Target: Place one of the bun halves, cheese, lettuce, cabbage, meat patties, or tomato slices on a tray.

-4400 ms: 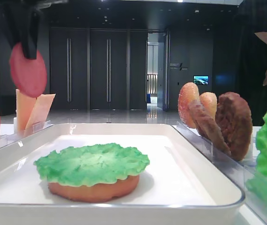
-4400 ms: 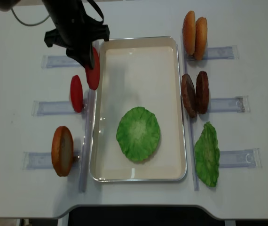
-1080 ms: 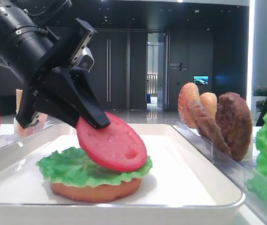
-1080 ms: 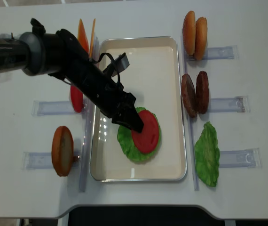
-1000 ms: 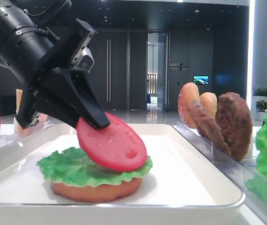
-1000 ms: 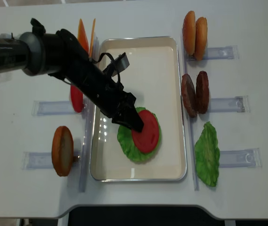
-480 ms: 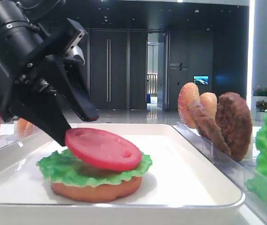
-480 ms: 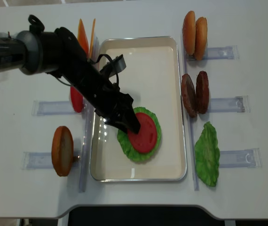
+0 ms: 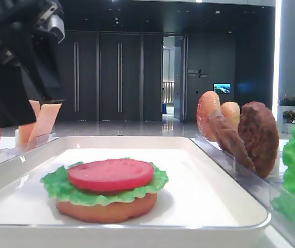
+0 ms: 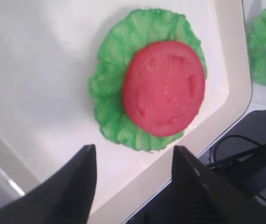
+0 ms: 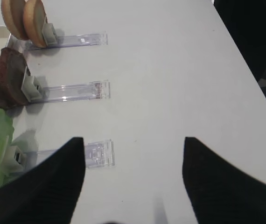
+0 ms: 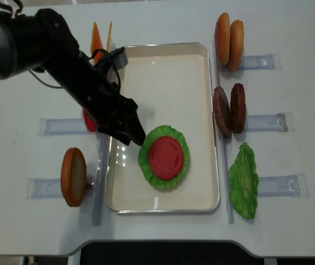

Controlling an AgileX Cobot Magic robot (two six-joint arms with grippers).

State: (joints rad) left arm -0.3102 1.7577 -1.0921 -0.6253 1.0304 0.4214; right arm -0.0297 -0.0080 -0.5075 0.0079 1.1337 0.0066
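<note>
Now a tomato slice (image 12: 164, 157) lies flat on the lettuce (image 12: 144, 164), which sits on a bun half (image 9: 106, 209) toward the near end of the tray (image 12: 163, 63); in the low view the three form a neat stack. Just beside the stack, to its left, the left gripper (image 12: 129, 130) hangs above the tray with its fingers (image 10: 77, 182) spread apart and nothing between them; the left wrist view looks down through the gap at the tomato. The dark left arm (image 12: 47, 44) runs back across the worktop (image 12: 290, 27) to the upper left.

Left of the tray, clear holders carry cheese (image 12: 95, 38), a second tomato slice (image 12: 87, 122) partly hidden by the arm, and an upright bun (image 12: 73, 176). On the right stand two buns (image 12: 229, 38), two patties (image 12: 229, 110) and another lettuce leaf (image 12: 243, 182), each at the tray end of a holder (image 12: 268, 122).

The right gripper (image 11: 133, 182) shows only in its wrist view, its two dark fingers (image 11: 53, 186) wide apart over bare worktop, empty, near the third holder.
</note>
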